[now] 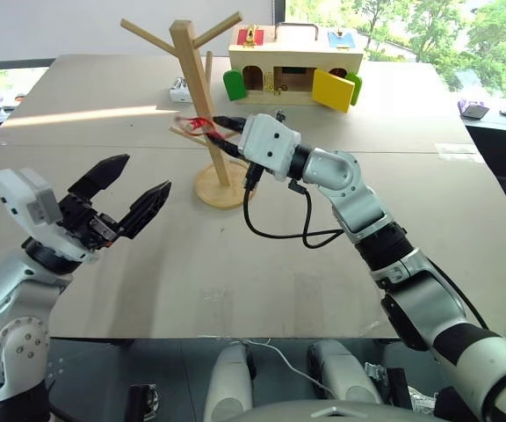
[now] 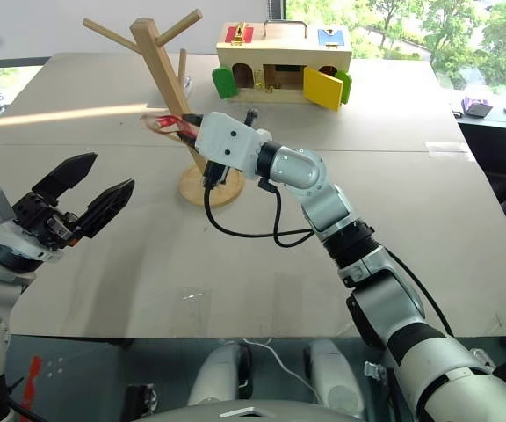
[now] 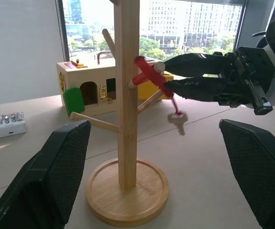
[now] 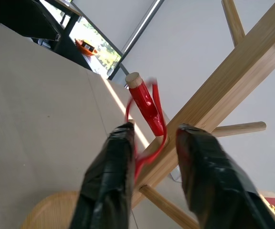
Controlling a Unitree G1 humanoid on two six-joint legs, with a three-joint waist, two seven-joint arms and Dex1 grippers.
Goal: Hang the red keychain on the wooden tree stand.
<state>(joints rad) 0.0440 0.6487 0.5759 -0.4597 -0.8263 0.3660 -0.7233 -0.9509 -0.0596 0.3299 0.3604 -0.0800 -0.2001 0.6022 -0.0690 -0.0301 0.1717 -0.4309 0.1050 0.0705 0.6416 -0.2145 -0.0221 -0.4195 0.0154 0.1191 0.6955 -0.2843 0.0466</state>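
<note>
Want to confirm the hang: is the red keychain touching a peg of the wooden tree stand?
Touching. In the left wrist view the red keychain is looped over a peg of the wooden tree stand, with its key dangling below.

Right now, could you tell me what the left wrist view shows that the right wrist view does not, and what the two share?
Left wrist view alone: the small silver key dangling below the peg, the wooden box with coloured doors, and the left gripper, open. Both: the peg's blunt tip, the stand's round base, the red keychain looped over a peg of the wooden tree stand, and the right gripper, parted beside it.
</note>
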